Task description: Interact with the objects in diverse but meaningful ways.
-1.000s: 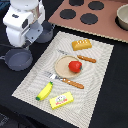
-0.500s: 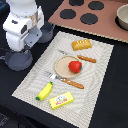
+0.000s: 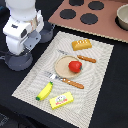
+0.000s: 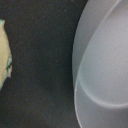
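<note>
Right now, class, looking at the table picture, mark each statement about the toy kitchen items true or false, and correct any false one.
1. The tomato sits on the round plate. True.
2. The banana lies on the stove top. False: it lies on the striped mat, beside the yellow box.
3. The bread loaf is on the mat. True.
4. The arm is holding the tomato. False: the arm is off the mat, above a grey pot.
5. The stove top is bare. False: a bowl stands on it.
</note>
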